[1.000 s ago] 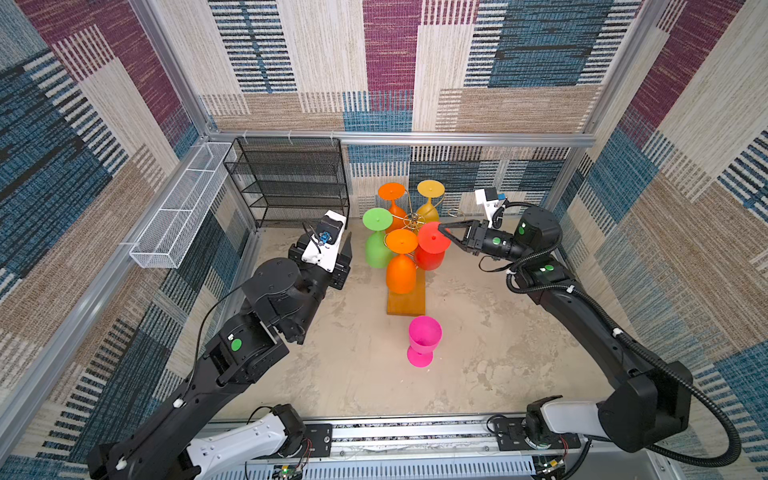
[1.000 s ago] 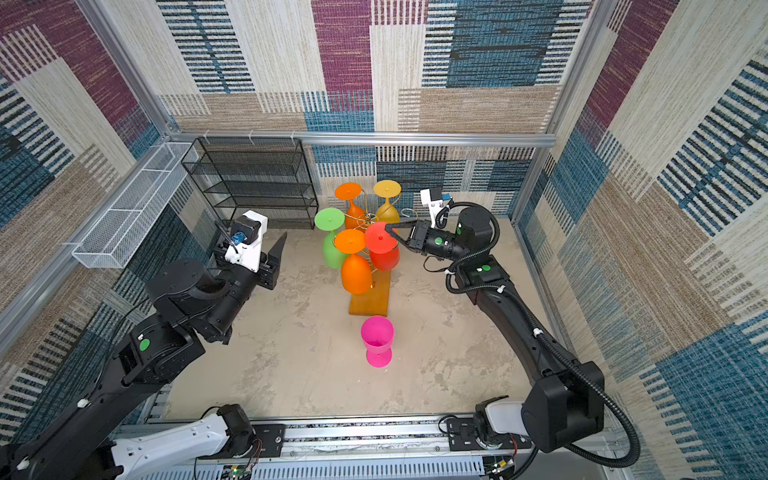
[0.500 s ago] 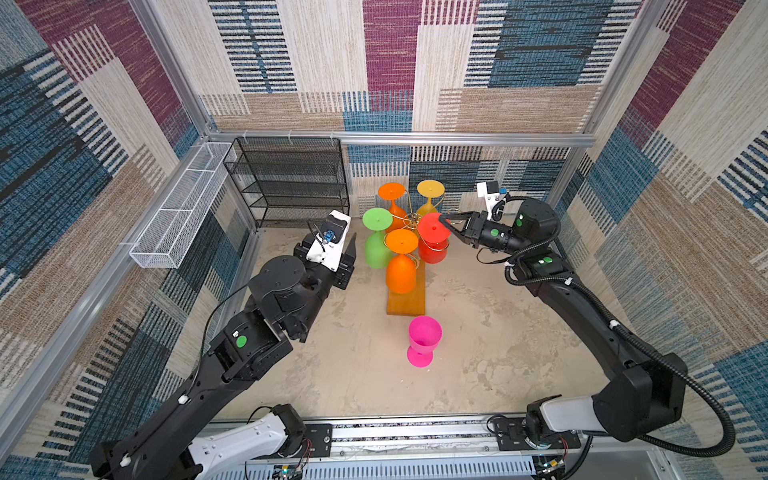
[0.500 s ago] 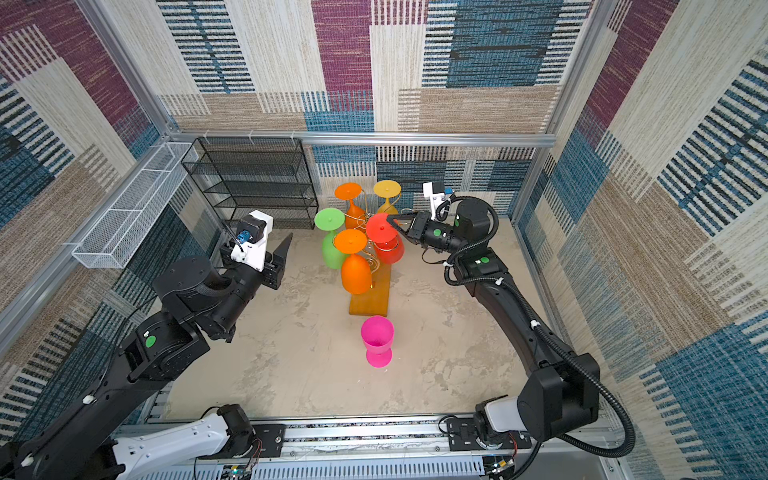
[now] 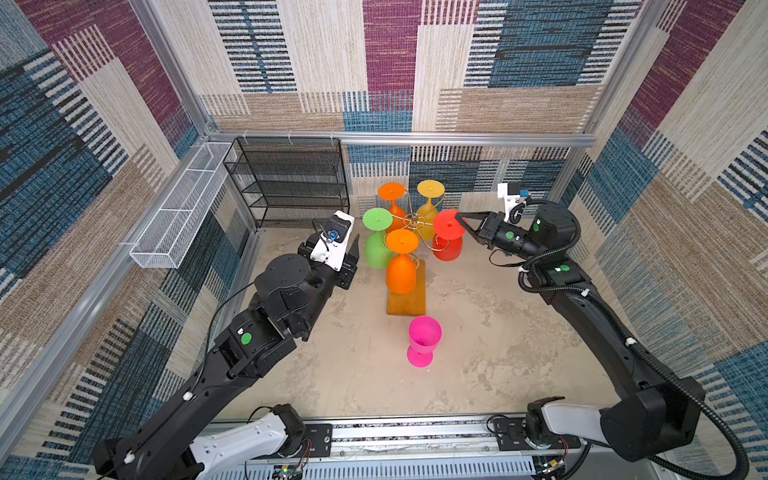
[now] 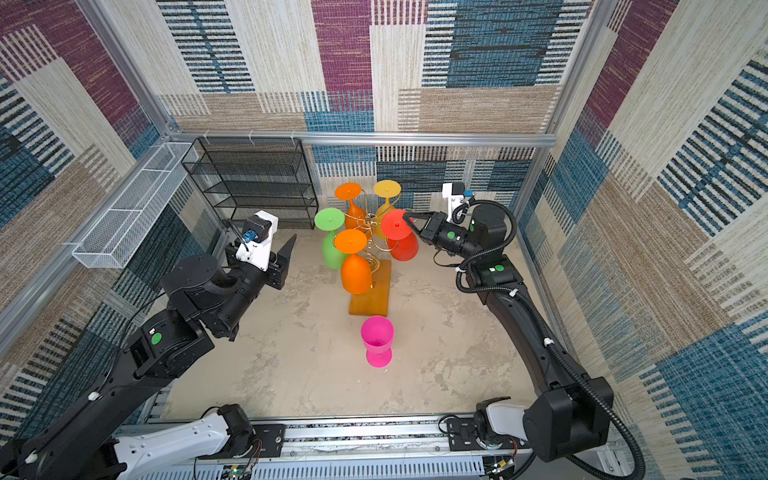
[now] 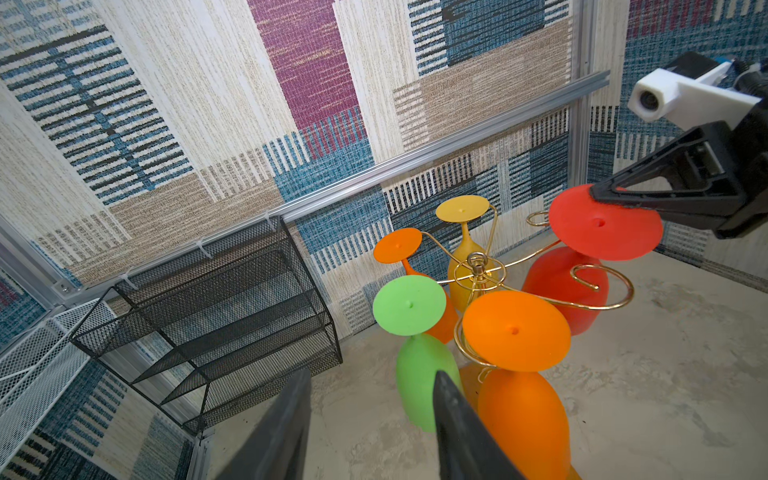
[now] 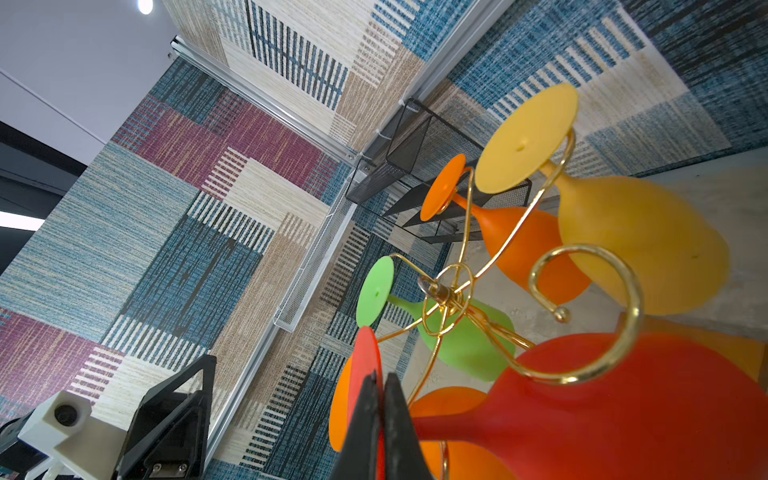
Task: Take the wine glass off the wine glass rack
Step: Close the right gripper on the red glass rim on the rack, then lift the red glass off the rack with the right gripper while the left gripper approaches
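Located: red wine glass [image 5: 448,232] on the right side of the wine glass rack [image 5: 415,299], hanging foot up and bowl down, long axis close to upright with a slight lean.

Found: right gripper [image 5: 458,216] pinched shut on the rim of that foot, on the edge facing its own arm, reaching in roughly level from the right. Confirmed in the right wrist view, foot disc edge-on between the closed jaws.

Stem inside its own gold hook or clear of it: not determinable. Noted an empty curl [image 8: 586,250] just beside the bowl.

Found: left gripper [image 7: 370,432] half open, holding nothing, near the green glass [image 5: 376,249] on the opposite side, not touching.

Noted: pink glass [image 5: 423,340] upright in front of the rack's base, apart from it.

Judged nearer and committed: right arm. Judged next: drawing the glass outward toward that arm, away from the rack's centre, stem kept upright. Judged risk: bowl snagging the empty curl, or the rack tipping.
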`<control>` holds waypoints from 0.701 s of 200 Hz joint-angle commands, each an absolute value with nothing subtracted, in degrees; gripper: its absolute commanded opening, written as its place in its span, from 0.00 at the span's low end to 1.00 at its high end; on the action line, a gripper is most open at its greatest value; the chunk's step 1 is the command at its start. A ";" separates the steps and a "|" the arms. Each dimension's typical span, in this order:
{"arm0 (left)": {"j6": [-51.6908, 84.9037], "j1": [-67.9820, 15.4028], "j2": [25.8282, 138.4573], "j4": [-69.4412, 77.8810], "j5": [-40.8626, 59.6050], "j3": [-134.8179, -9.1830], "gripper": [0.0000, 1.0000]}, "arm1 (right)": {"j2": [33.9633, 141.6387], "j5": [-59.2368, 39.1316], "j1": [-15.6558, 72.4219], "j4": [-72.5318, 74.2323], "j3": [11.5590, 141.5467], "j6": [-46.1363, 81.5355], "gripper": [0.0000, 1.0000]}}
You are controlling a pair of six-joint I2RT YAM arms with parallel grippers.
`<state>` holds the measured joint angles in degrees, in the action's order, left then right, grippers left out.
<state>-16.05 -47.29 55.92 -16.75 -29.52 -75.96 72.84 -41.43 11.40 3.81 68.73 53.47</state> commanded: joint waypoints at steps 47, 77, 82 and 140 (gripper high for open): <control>-13.50 -46.37 57.56 -15.74 -27.90 -76.92 0.59 | 62.93 -41.35 5.11 0.01 62.31 52.05 0.00; -12.12 -45.80 60.06 -16.96 -25.23 -78.77 0.72 | 57.35 -38.59 2.19 -5.21 62.13 49.97 0.00; -11.83 -45.71 60.55 -16.90 -24.94 -79.04 0.73 | 56.50 -37.42 1.88 -6.38 62.76 49.23 0.00; -1.68 -38.97 63.53 -14.49 -8.11 -79.31 0.73 | 50.11 -28.74 1.49 -3.60 69.25 44.53 0.00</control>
<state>-9.52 -42.50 62.72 -16.64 -20.08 -78.98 51.48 -32.21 1.48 -8.91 68.25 46.30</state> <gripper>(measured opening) 0.729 0.059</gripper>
